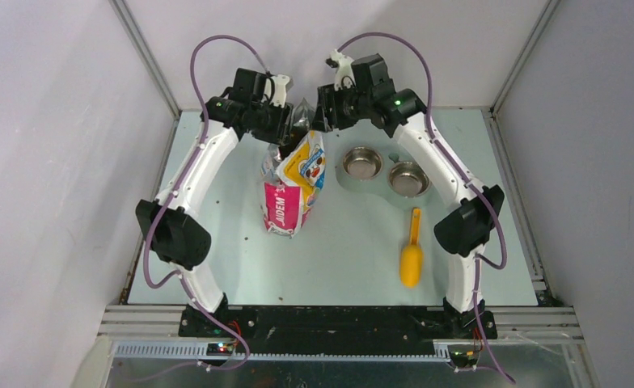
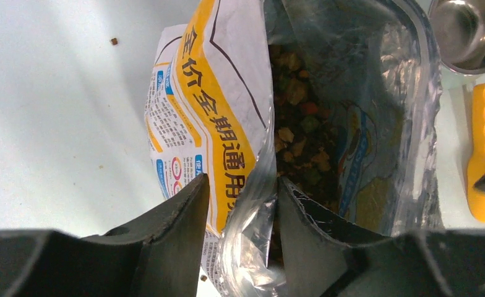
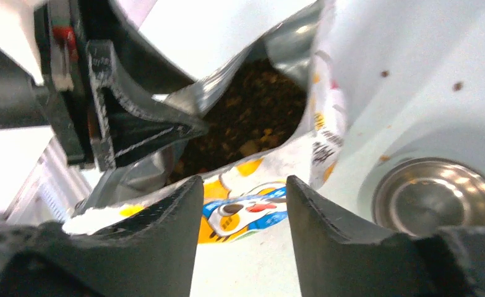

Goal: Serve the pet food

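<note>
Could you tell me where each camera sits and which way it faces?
Top external: above and behind, looking down on the table; left arm and right arm show.
Left wrist: on its arm, looking into the bag; left fingers show.
Right wrist: on its arm, facing the bag's mouth; right fingers show.
Both wrist views share the kibble and a bowl.

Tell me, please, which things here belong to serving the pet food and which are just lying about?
For the job:
- kibble inside the open bag
- two steel bowls
- yellow scoop

Lying about:
- stray pellets on the table
</note>
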{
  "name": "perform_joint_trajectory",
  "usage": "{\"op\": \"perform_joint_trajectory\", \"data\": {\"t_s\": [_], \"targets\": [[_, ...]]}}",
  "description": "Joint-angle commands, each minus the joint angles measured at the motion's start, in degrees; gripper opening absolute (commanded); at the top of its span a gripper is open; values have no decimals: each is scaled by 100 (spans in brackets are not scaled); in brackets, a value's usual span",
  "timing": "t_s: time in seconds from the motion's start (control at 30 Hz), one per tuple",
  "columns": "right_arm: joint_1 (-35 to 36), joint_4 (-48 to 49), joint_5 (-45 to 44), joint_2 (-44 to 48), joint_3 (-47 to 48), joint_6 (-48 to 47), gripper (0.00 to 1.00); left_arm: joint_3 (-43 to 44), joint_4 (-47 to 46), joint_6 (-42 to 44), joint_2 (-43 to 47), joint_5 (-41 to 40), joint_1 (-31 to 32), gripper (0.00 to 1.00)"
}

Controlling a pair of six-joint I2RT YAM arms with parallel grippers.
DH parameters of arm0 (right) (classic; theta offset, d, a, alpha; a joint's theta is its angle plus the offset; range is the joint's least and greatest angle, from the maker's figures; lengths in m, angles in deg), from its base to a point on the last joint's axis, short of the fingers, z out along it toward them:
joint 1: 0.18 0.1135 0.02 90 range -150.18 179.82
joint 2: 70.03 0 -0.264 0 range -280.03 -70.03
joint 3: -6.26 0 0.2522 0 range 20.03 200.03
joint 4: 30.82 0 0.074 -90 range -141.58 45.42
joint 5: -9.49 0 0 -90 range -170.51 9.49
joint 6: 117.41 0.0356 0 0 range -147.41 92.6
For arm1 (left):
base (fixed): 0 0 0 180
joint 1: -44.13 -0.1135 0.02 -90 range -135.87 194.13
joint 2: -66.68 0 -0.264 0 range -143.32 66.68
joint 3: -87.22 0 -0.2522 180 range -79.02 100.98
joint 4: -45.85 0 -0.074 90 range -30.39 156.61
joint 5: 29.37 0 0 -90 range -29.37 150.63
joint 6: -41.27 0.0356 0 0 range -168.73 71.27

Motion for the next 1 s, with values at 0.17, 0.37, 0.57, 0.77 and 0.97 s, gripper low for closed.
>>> {"op": "perform_joint_trajectory", "data": {"t_s": [0.17,0.37,0.57,0.77,0.97], "targets": [[223,135,-1822,-723,1258,-136,65,96,44,-287,378,-584,-33,46],[295,215,-2063,-1249,1572,-347,65,90,107,-369,382,-871,-39,41],[300,216,-2195,-1311,1603,-478,32,74,162,-473,398,-771,-127,27],[350,330,-2485,-1149,1760,-846,0,244,177,-374,412,-982,-248,0],[482,509,-2852,-1085,2129,-1249,0,810,-191,-130,582,-2375,-280,0]]}}
